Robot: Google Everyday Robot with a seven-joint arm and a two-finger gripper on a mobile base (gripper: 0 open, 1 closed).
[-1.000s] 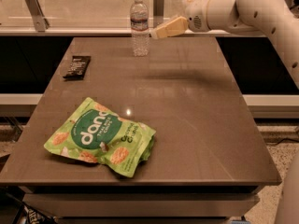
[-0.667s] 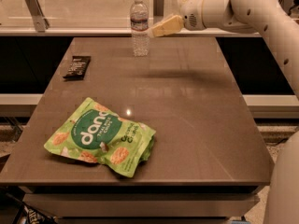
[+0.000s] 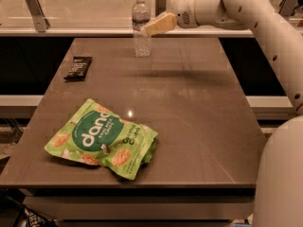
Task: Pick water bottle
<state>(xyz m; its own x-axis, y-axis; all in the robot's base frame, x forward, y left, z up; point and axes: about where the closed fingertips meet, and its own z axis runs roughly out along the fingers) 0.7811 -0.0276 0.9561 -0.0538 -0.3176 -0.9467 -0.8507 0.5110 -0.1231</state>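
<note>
The water bottle point(image 3: 141, 41) stands upright at the bench's point(image 3: 189, 126) 12 o'clock edge, just at 9 o'clock from the pincer point(image 3: 152, 27), which reaches its upper body; how wide the pincer gapes, I cannot tell.

The water bottle point(image 3: 140, 42) stood upright near the far edge of the counter point(image 3: 199, 112), roughly midway along it. The gripper point(image 3: 149, 29) hung at its right side, at label height. A green snack bag point(image 3: 102, 138) lay towards the front left corner, and a dark bar point(image 3: 78, 67) lay by the left edge.
</note>
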